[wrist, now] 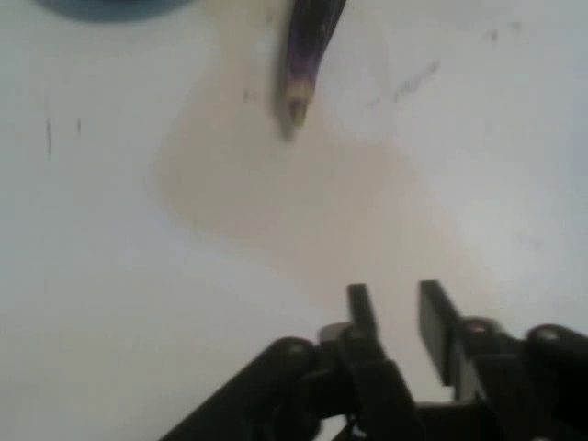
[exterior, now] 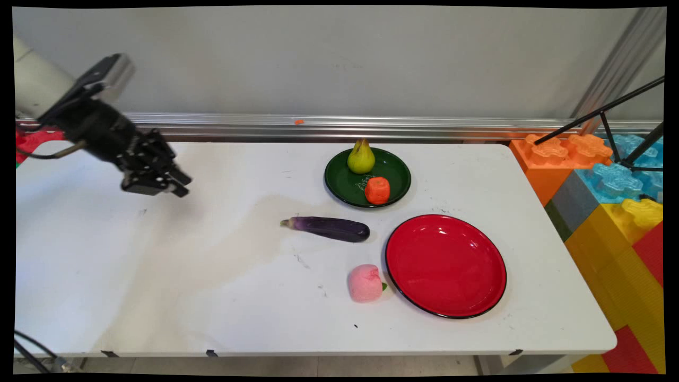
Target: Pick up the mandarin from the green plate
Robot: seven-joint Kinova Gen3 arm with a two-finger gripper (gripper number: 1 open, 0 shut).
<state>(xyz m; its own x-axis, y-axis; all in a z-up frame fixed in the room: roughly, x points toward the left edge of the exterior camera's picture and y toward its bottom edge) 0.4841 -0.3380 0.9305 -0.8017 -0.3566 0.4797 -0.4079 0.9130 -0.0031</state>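
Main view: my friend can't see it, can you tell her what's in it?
A black gripper hangs above a white table, holding nothing. An eggplant, pink peach, empty red plate and green plate lie farther right.

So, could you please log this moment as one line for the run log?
gripper: open, empty, above bare table | nearest: eggplant | pear, orange fruit on green plate
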